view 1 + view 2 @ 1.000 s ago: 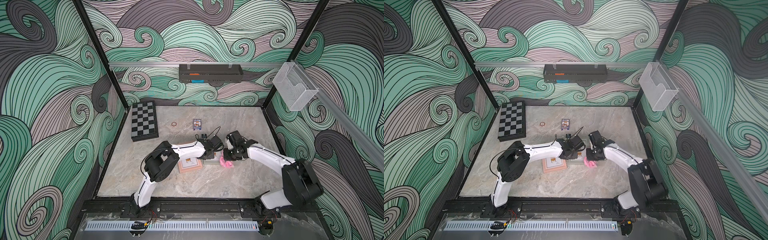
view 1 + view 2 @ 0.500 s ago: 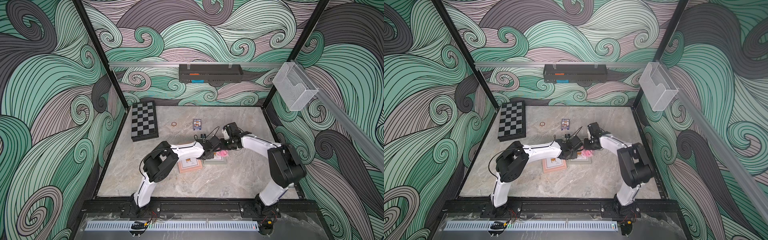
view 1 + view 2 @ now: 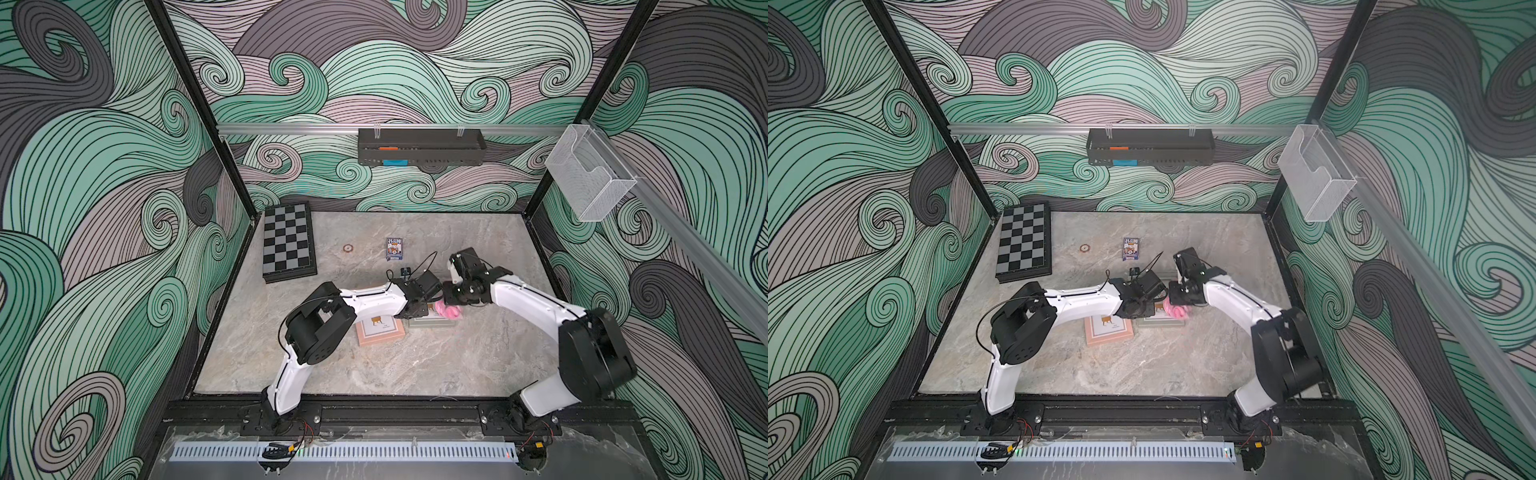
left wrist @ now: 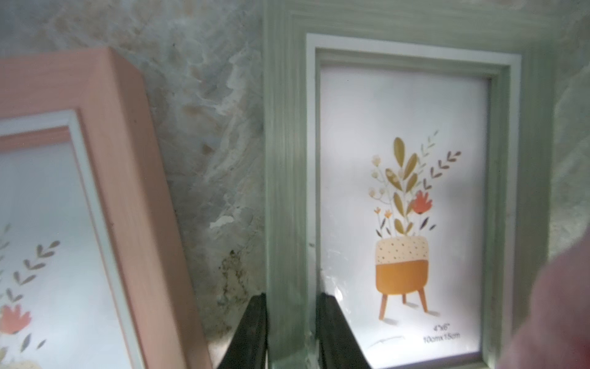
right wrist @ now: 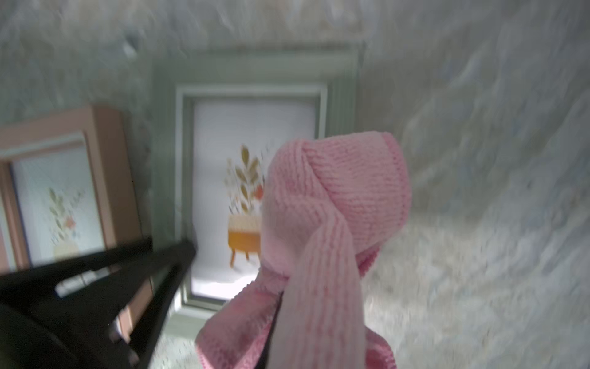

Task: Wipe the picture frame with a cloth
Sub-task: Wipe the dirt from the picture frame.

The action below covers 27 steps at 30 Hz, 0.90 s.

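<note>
A green picture frame [image 4: 287,159] lies flat on the marble table, mostly hidden under both wrists in both top views [image 3: 430,323] [image 3: 1158,323]. My left gripper [image 4: 290,297] is shut on its long border, one finger on each side. A bunched pink cloth [image 5: 338,198] hangs in my right gripper [image 5: 287,335], which is shut on it, and rests over the frame's right part [image 3: 449,309] [image 3: 1175,309]. The cloth hides the right gripper's fingers. The left gripper's black fingers [image 5: 143,265] show beside the frame [image 5: 166,159].
A pink picture frame [image 3: 380,330] [image 4: 127,191] lies just left of the green one. Farther back are a chessboard [image 3: 287,241], a card box [image 3: 394,248] and a small ring [image 3: 348,248]. A black rack [image 3: 419,146] hangs on the back wall, a clear bin [image 3: 588,183] on the right.
My right gripper carried the cloth from the frame's near right side toward the far side, then partway back. The left gripper has kept its hold on the frame.
</note>
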### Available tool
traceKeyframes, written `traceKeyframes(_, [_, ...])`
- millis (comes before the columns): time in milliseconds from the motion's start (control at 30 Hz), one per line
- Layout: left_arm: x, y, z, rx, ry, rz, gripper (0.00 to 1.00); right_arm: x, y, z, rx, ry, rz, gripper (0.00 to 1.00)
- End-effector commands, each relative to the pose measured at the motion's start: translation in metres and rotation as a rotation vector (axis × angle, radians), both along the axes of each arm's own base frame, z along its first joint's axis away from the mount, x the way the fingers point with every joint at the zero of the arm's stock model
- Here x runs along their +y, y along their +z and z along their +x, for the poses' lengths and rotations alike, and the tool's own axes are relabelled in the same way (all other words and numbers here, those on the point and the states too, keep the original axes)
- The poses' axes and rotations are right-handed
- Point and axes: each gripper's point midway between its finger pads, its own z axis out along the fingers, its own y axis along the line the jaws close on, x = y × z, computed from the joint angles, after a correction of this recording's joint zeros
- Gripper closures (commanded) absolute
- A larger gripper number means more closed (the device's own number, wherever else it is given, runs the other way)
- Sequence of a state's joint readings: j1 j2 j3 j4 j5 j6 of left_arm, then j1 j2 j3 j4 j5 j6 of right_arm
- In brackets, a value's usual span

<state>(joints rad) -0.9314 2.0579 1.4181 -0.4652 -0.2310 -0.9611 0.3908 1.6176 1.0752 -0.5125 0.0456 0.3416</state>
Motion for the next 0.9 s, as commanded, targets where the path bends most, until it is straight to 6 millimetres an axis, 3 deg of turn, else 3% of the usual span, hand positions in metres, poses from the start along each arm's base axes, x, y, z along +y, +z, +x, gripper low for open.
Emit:
traceKeyframes(0, [0.017,-0.024,-0.024,0.113,0.016,0.031,0.92,0.019,-0.009,0.043,-0.028,0.066,-0.011,1.00])
traceKeyframes(100, [0.018,-0.024,-0.024,0.112,0.031,0.031,0.92,0.034,-0.041,0.054,0.054,0.067,0.021,1.00])
traceKeyframes(200, [0.019,-0.022,-0.022,0.100,0.046,0.038,0.92,0.039,-0.065,0.040,0.111,0.058,0.038,1.00])
traceKeyframes(300, [0.019,-0.017,-0.017,0.079,0.055,0.051,0.92,0.035,-0.072,0.009,0.144,0.062,0.017,1.00])
traceKeyframes(433, [0.018,-0.010,-0.010,0.056,0.058,0.060,0.92,0.026,-0.067,-0.050,0.164,0.060,-0.015,1.00])
traceKeyframes(500, [0.017,-0.008,-0.009,0.052,0.055,0.065,0.92,0.018,-0.065,-0.065,0.157,0.042,-0.030,1.00])
traceKeyframes(600, [0.016,-0.010,-0.011,0.060,0.045,0.065,0.92,0.010,-0.062,-0.049,0.112,0.035,-0.090,1.00])
traceKeyframes(733, [0.019,-0.015,-0.020,0.077,0.038,0.074,0.92,0.019,-0.057,0.014,0.062,0.038,-0.092,1.00])
traceKeyframes(800, [0.021,-0.017,-0.022,0.077,0.041,0.075,0.92,0.022,-0.060,0.035,0.051,0.040,-0.091,1.00])
traceKeyframes(867, [0.023,-0.017,-0.023,0.077,0.043,0.075,0.92,0.024,-0.064,0.038,0.064,0.041,-0.077,1.00])
